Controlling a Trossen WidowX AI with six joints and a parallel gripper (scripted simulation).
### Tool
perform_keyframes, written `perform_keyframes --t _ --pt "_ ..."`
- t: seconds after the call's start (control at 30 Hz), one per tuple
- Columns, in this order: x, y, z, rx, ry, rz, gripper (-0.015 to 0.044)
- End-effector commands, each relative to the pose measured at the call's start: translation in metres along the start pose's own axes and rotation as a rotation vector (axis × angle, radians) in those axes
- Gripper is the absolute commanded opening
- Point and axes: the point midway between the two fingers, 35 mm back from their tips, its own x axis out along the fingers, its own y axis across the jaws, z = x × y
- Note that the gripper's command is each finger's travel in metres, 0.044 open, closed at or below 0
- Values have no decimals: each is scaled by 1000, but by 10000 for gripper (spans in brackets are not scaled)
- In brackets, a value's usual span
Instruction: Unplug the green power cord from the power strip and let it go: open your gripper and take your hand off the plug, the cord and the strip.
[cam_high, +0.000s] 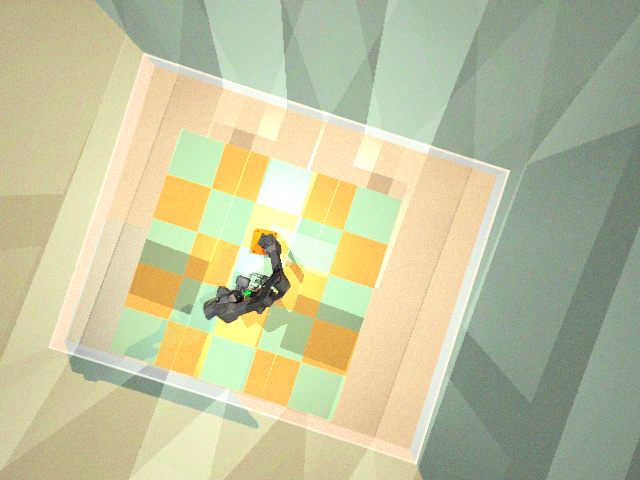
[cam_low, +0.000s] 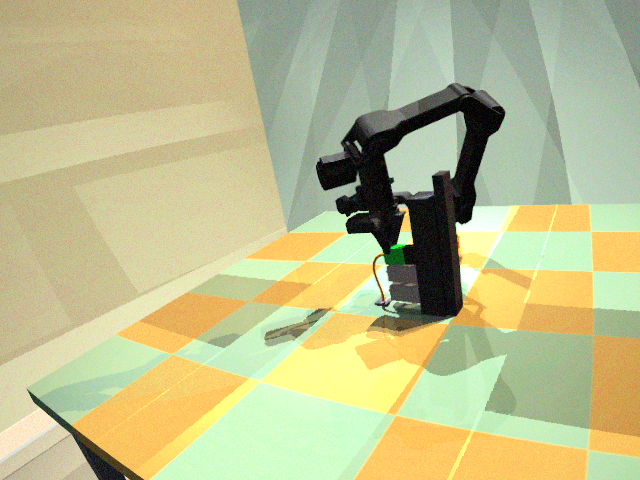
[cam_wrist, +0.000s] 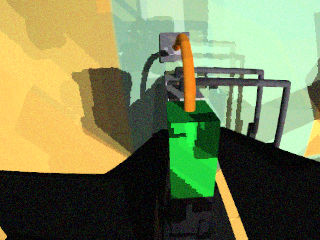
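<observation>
The green plug (cam_low: 395, 254) (cam_wrist: 194, 167) is at the top of a stack above two grey blocks. Its inner end meets a black part at the upright black power strip (cam_low: 431, 258); no gap shows there. My gripper (cam_low: 389, 250) (cam_wrist: 191, 136) points down and is shut on the green plug, one black finger on each side in the wrist view. The orange cord (cam_low: 376, 273) (cam_wrist: 188, 80) leaves the plug's outer end and curves down to a small grey plate (cam_low: 382, 302) (cam_wrist: 166, 45) on the table. The top view shows the plug only as a green speck (cam_high: 247, 293).
The grey blocks (cam_low: 403, 273) sit directly under the plug. Thin grey wire bars (cam_wrist: 240, 81) stand to the right in the wrist view. The orange cord's dark curved shadow (cam_wrist: 145, 75) runs left of the blocks. The arm's orange base plate (cam_high: 256, 244) is behind the strip.
</observation>
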Motion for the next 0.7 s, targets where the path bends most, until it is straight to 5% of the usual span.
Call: perform_keyframes --t 0.0,0.47,0.67 --pt "-11 0 34 8 -69 12 0" --pt "-16 -3 57 9 -69 13 0" --pt "-10 -4 48 9 -66 13 157"
